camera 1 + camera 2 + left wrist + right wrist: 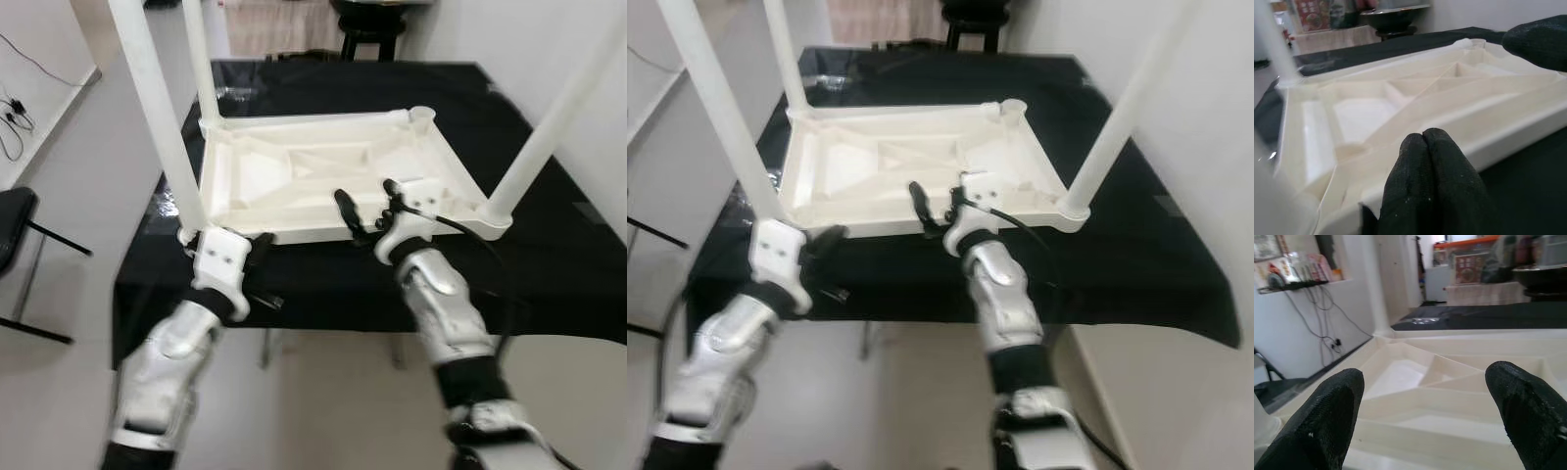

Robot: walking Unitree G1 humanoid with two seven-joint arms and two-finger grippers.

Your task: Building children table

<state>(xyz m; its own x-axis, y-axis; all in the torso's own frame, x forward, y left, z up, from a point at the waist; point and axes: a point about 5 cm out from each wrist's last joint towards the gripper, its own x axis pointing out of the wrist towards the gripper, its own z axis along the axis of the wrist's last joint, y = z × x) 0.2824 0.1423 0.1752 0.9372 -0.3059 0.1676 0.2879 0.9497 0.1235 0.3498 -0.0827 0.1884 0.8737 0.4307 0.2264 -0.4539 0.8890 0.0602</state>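
Currently:
Tabletop [323,176]: white, upside down on black table [549,255], three legs [152,108] up.
Left gripper [263,257]: fingers pressed together at tabletop's near-left corner.
Right gripper [367,206]: spread wide over tabletop's near edge.

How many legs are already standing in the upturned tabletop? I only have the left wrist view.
Observer: Three: the near-left leg, the far-left leg and the near-right leg.
Operator: And the fourth corner?
Observer: The far-right socket is empty.
Operator: Where is the right gripper?
Observer: The right gripper is open, over the near edge of the tabletop.
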